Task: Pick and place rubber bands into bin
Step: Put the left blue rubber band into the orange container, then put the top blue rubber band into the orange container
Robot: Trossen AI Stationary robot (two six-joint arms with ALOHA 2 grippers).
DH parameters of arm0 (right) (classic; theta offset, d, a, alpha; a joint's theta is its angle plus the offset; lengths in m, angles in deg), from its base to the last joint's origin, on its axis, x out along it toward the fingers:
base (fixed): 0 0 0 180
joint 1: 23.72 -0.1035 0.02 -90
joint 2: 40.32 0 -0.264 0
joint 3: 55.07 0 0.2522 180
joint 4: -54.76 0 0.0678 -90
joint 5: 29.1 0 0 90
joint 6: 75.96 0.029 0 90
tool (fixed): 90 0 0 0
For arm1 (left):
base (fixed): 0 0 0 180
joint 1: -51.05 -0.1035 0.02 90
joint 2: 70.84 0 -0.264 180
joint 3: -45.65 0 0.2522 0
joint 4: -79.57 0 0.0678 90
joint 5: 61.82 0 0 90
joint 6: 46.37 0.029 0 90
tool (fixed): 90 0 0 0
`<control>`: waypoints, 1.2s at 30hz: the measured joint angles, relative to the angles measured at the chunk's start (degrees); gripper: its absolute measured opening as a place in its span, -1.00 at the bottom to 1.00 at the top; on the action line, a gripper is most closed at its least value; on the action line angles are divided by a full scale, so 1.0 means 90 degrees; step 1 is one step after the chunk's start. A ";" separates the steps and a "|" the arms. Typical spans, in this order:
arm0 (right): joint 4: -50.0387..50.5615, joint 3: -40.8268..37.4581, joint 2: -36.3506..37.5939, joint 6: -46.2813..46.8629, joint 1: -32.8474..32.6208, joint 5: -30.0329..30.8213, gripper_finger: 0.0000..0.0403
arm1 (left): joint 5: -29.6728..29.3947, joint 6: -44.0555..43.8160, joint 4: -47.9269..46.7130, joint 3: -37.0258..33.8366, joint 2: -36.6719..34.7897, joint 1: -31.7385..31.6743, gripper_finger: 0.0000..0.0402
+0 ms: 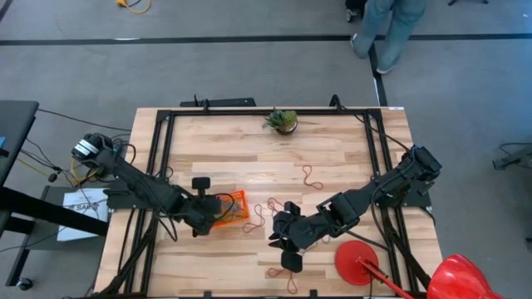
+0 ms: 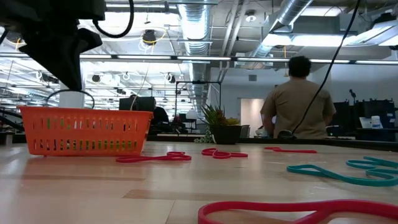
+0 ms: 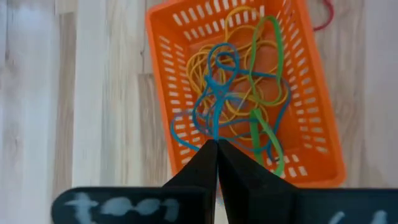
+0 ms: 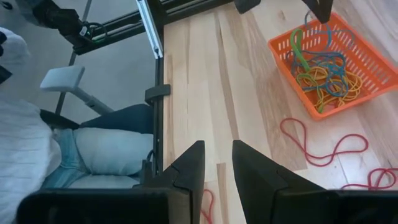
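Left gripper [image 3: 216, 149] above bin [image 3: 163, 74], fingers pressed together, pinching blue band [image 3: 211, 93] over pile inside. Right gripper [image 4: 217, 163] slightly apart, empty, hovering mid-table. Tangle already binned; several red rubber bands [image 1: 312, 177] and teal ones [image 2: 339, 173] left scattered on table [image 1: 233, 149].

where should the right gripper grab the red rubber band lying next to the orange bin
Come straight down on the red rubber band at the narrow pinch between its two loops, fingers straddling the strands. It lies flat on the table, clear of the bin, so no side approach would likely catch it.
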 joint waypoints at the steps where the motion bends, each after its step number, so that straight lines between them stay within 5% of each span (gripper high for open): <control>1: -0.0002 0.0000 0.0000 0.0000 0.0000 0.0000 -0.62 | 0.0002 -0.0013 0.0014 0.0026 -0.0001 0.0011 -1.00; 8: -0.0002 0.0000 0.0000 -0.0081 0.0000 0.0001 -0.62 | -0.0079 0.0227 0.0446 0.0043 -0.0007 0.0013 -0.96; 21: -0.0083 0.0000 0.0000 -0.0106 0.0020 0.0011 -0.62 | 0.0281 -0.0049 0.0516 -0.0129 -0.0005 0.0016 -0.52; 30: -0.0546 0.0000 -0.0002 -0.0250 0.0372 0.0205 -0.62 | 0.0245 -0.0589 0.0574 -0.0129 -0.0005 0.0060 -0.53; 36: 0.1086 0.0000 -0.0012 0.0438 0.0646 0.0046 -0.62 | 0.0245 -0.0714 0.0530 -0.0129 -0.0005 0.0198 -0.56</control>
